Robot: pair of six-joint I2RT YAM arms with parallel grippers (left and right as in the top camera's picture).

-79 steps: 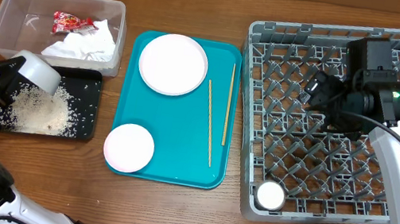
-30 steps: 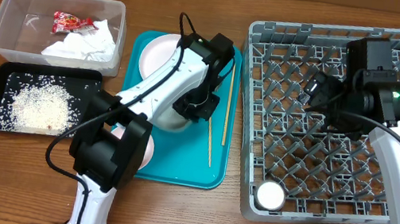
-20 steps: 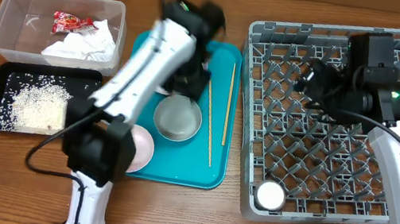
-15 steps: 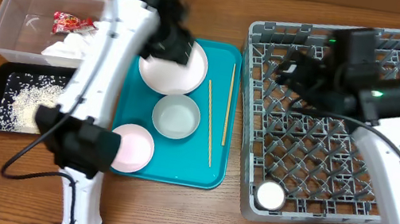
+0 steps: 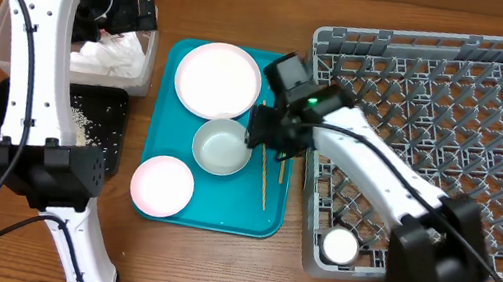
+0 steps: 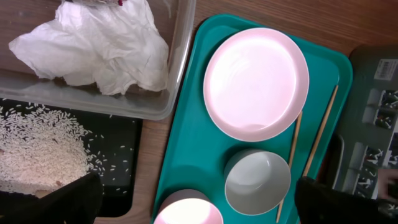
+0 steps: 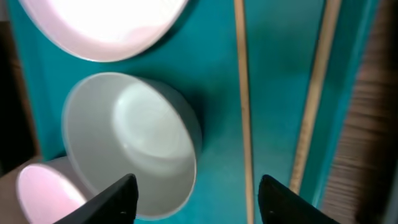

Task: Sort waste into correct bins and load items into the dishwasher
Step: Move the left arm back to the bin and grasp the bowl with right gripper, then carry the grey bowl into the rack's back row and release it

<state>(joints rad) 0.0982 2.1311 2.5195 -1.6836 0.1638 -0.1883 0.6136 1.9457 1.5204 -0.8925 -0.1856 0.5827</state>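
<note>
Right, eyes on the small white round bowl (image 5: 221,145), sitting upright and empty mid-frame in the overhead view. It's on the teal plastic serving tray (image 5: 264,222), just below the pale pink round plate (image 5: 218,79) and just left of a thin wooden chopstick (image 7: 241,93). Glossy, smooth-walled, hard: I'd call it light but slippery, and liable to chip if knocked. Best hold, I reckon, is the rim on its right side, one finger inside and one outside. The right pincer (image 7: 199,194) hovers over exactly that edge, spread wide, gripping nothing. Mind the chopstick alongside! Upper left of the overhead frame, the left pincer (image 6: 200,185) hangs above the worktop (image 5: 211,266), also wide apart and empty. The large grey lattice dish rack (image 5: 417,117) waits at right.
</note>
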